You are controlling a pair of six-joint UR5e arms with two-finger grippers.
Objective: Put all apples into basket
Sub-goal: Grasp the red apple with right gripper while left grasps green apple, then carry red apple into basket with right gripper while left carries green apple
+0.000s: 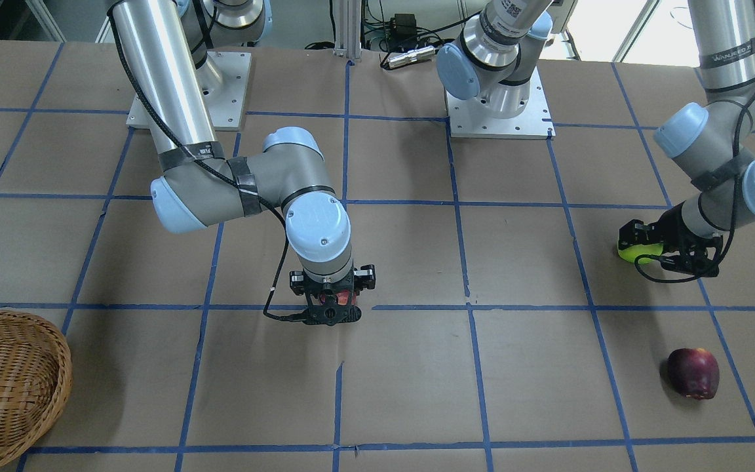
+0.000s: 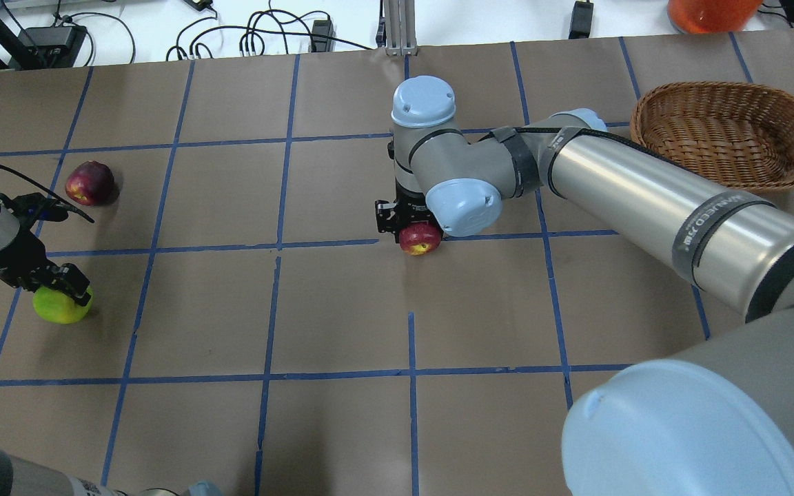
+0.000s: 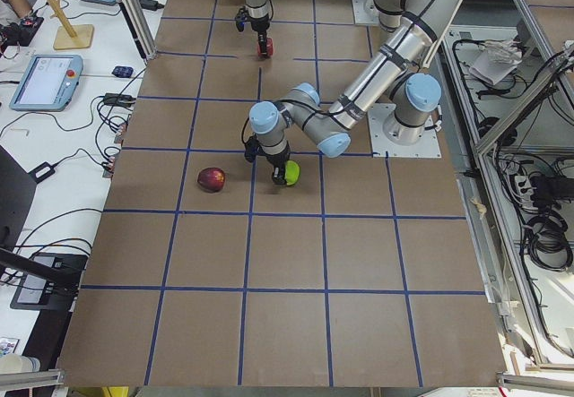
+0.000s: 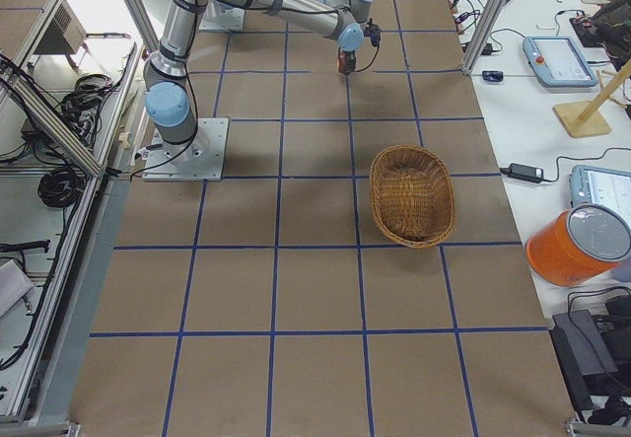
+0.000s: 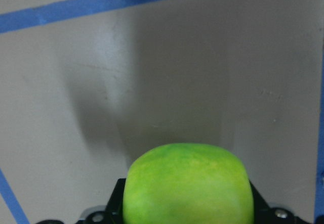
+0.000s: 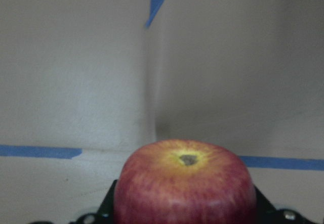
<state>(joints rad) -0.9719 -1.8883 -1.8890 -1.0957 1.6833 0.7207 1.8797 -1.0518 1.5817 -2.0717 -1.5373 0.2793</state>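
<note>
Left claw [image 2: 66,285] is closing around the green apple [image 5: 187,186]. In the wrist view its black fingers [image 5: 117,205] are pressing both sides of the fruit. This apple is sitting at the left side of the table [image 2: 342,310]. I cannot tell whether it is touching the surface.

Right claw [image 1: 331,313] is pointing straight down and gripping the red apple [image 6: 185,183], stem end facing the wrist camera. This apple is sitting mid-table, over a blue tape line [image 2: 231,246]. Contact with the surface cannot be told here either.

The dark apple [image 2: 90,183] is lying free on the far left, just beyond the green one and apart from both claws.

The basket [image 2: 639,120] is standing at the far right, well apart from all three apples.
</note>
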